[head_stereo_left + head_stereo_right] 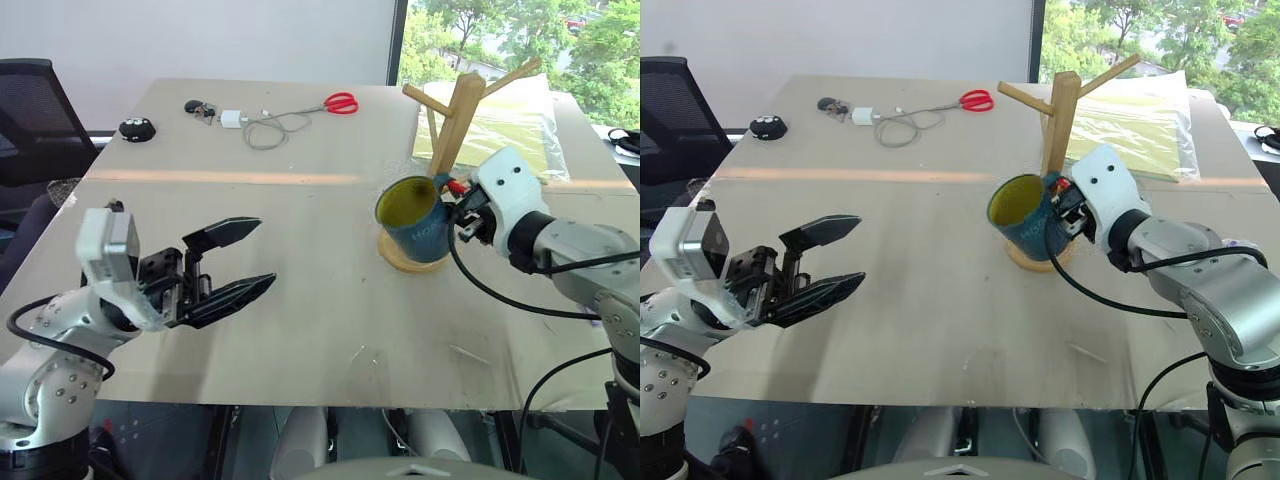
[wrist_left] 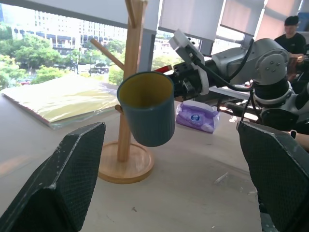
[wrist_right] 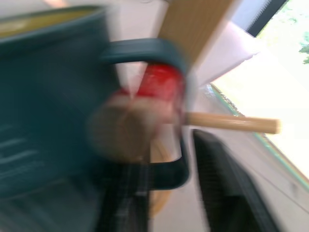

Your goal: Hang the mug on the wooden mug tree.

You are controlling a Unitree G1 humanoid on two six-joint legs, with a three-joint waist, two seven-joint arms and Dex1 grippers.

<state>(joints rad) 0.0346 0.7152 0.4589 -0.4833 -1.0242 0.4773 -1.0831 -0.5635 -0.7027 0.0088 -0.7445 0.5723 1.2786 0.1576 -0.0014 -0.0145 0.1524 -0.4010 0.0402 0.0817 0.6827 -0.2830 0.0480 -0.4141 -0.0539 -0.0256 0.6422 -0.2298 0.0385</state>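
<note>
The mug (image 1: 413, 221), rigid, glazed and chippable, hangs by its handle on the wooden mug tree (image 1: 452, 130); right gripper (image 1: 462, 212) jaws unreadable, left gripper (image 1: 235, 266) jaws wide, empty.

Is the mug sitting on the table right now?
No. In the left wrist view the mug hangs clear above the table, beside the post of the wooden mug tree.

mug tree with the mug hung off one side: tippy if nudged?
Probably somewhat. The wooden mug tree has a tall thin post, and the mug hangs off one side, pulling it off-centre. Its wide disc base likely steadies it, but on the smooth table it may slide before tipping.
</note>
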